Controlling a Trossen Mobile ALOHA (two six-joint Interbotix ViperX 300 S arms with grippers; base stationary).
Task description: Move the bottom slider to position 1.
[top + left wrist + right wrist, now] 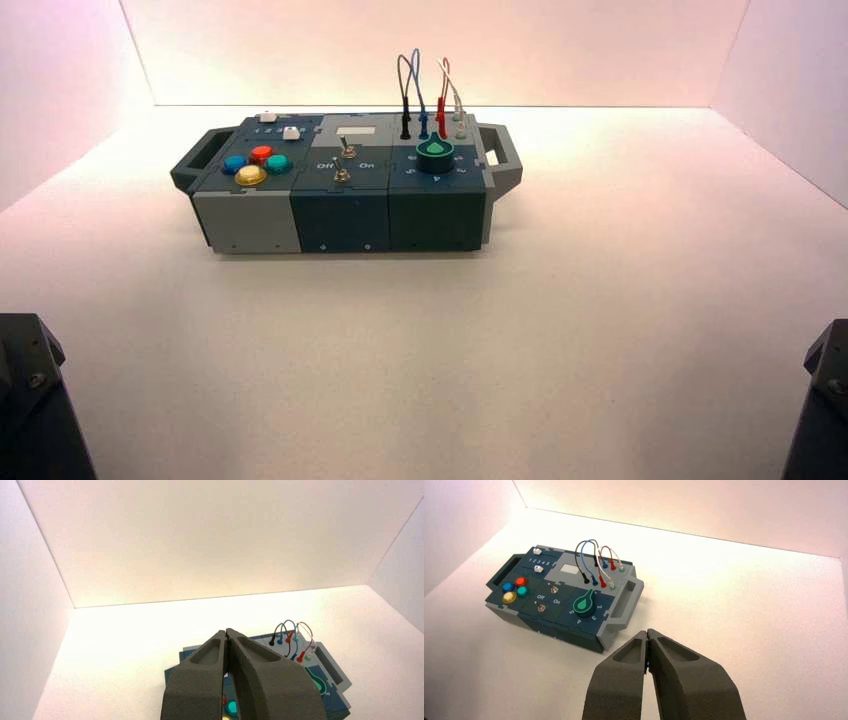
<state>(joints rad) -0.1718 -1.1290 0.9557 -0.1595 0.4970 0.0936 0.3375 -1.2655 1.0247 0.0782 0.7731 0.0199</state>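
Both arms are held up at the near corners of the desk (600, 330), well back from the box (340, 215), and only their bases show in the high view. The left end effector (227, 632) has its fingers pressed together and holds nothing. The right end effector (647, 632) is likewise closed and empty. The bottom slider (291, 132) sits on the box's left section, behind the cluster of coloured buttons (257, 165) and nearer the robot than the twin cap (268, 117). The right wrist view also shows it (538, 569), just beside a row of white numerals. Its slot seems to run along the box's length, left to right, so the push should go sideways along that line. It lies ahead of both end effectors and on the left side, so the left arm looks the nearer one. In the left wrist view the closed fingers (200, 680) cover that part of the box, and the slider is hidden there. The cap's current position can't be read, but the left end is 1. Nothing is touching the box yet.
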